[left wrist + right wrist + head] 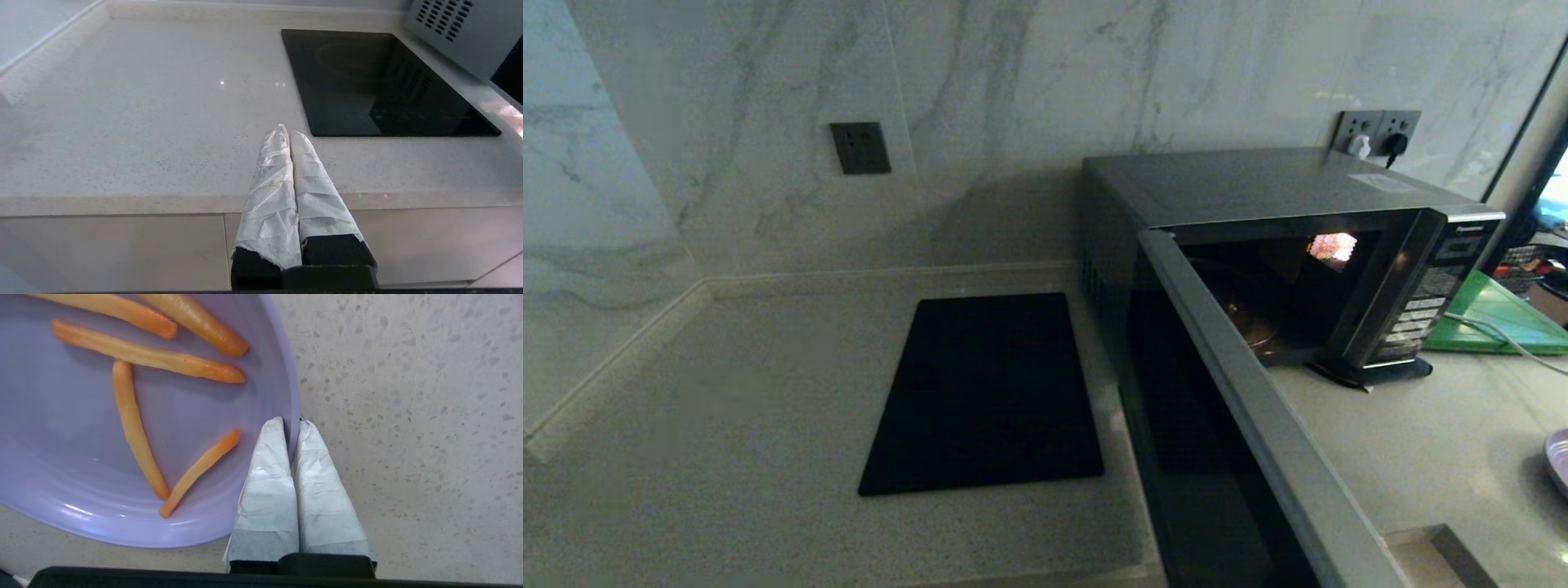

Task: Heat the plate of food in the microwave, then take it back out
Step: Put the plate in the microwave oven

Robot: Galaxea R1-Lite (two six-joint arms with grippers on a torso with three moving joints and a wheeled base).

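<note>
Plate of food (122, 437) on counter (408, 416), cut off at head view's right edge | right gripper (291, 422) clenched on its rim | microwave (1258, 188) door open, interior dim | left gripper (286, 132) closed, empty, near cooktop (376, 81).

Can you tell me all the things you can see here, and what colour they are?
microwave: one, silver-grey, on the counter, door swung open, light on inside.
plate of food: one, pale purple with orange-yellow sticks, on the counter right of the microwave.
cooktop: one, black glass, set in the counter left of the microwave.
green board: one, beside the microwave's button panel.
wall sockets: grey, behind the microwave, two plugs in.
counter: pale speckled stone.
left gripper: white-wrapped fingers shut, at the counter's front edge.
right gripper: fingers pinching the plate's rim.
</note>
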